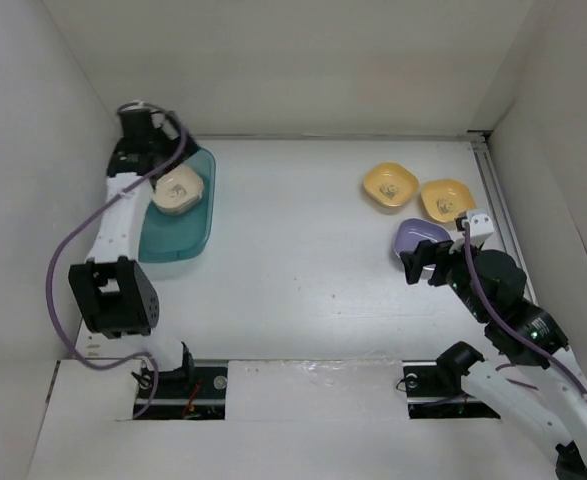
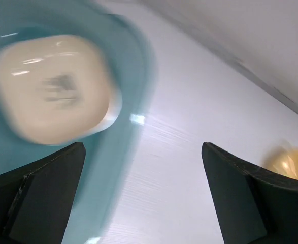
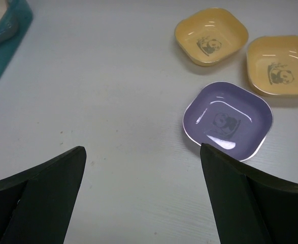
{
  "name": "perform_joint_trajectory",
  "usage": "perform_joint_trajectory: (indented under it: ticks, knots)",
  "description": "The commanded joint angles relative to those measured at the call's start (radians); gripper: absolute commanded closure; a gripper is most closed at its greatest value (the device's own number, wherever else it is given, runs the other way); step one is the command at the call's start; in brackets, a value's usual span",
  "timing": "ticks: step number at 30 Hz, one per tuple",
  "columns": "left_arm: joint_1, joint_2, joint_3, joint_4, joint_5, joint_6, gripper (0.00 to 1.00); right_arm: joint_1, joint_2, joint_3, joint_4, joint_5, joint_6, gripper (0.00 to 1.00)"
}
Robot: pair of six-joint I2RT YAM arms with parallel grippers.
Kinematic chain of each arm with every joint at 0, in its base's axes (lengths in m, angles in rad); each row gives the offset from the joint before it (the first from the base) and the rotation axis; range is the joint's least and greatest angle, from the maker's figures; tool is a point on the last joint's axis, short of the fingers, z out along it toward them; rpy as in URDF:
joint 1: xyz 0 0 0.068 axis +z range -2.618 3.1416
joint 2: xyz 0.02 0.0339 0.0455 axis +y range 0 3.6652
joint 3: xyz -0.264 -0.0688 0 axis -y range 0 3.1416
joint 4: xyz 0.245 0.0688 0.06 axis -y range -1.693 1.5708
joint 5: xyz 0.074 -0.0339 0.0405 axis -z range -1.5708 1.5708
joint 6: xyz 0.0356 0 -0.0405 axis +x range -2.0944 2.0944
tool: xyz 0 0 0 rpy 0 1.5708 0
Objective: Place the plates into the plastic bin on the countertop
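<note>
A teal plastic bin (image 1: 188,238) lies at the left of the white countertop (image 1: 303,260), with a cream plate (image 1: 178,190) inside it. My left gripper (image 1: 156,170) hovers open above the bin's far end, nothing between its fingers. The left wrist view shows the cream plate (image 2: 52,89) blurred in the bin (image 2: 136,66), apart from the open left gripper (image 2: 143,193). On the right lie a purple plate (image 1: 420,237) and two yellow plates (image 1: 390,185) (image 1: 446,199). My right gripper (image 1: 425,262) is open just short of the purple plate (image 3: 228,120), not touching it.
White walls close in the countertop on the left, back and right. A metal rail (image 1: 495,200) runs along the right wall. The arm bases and two dark slots (image 1: 183,390) sit at the near edge. The bin's corner (image 3: 6,30) shows at the right wrist view's upper left.
</note>
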Motion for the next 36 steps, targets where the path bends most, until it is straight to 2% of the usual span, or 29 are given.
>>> perform_joint_trajectory:
  ticks: [1,4,5,7,8,10,11,13,15,22,31,36]
  knots:
    - [-0.314,-0.187,-0.015,0.068,-0.052,-0.022,0.0,-0.006,-0.006,0.069,-0.054,0.139,0.042,0.0]
    - [-0.479,-0.18,-0.061,0.085,-0.105,-0.042,0.0,-0.006,-0.006,0.148,-0.137,0.216,0.069,0.0]
    - [-0.586,-0.164,-0.082,0.085,-0.114,-0.051,0.0,-0.006,-0.016,0.168,-0.153,0.248,0.069,0.0]
    - [-0.706,-0.121,-0.097,0.107,-0.154,-0.075,0.0,-0.006,-0.037,0.225,-0.199,0.274,0.08,0.0]
    - [-0.831,-0.068,-0.098,0.123,-0.187,-0.076,0.0,-0.006,-0.037,0.239,-0.21,0.294,0.08,0.0]
    - [-0.948,0.015,-0.055,0.133,-0.227,-0.095,0.0,-0.006,-0.048,0.282,-0.245,0.305,0.08,0.0]
    - [-0.993,0.114,-0.012,0.108,-0.262,-0.105,0.0,-0.006,-0.048,0.294,-0.256,0.315,0.08,0.0]
    - [-1.091,0.202,0.117,0.079,-0.296,-0.105,0.0,-0.006,-0.048,0.316,-0.275,0.316,0.08,0.0]
    - [-1.131,0.306,0.206,0.079,-0.309,-0.105,0.0,-0.006,-0.057,0.328,-0.287,0.285,0.08,0.0]
    - [-1.19,0.509,0.327,0.09,-0.294,-0.105,0.0,-0.006,-0.112,0.304,-0.296,0.244,0.08,0.0]
    - [-1.19,0.57,0.404,0.18,-0.241,-0.157,0.02,-0.006,-0.102,0.264,-0.257,0.205,0.08,0.0]
    - [-1.19,0.692,0.578,0.113,-0.296,-0.157,0.06,-0.006,-0.102,0.244,-0.244,0.196,0.08,0.0]
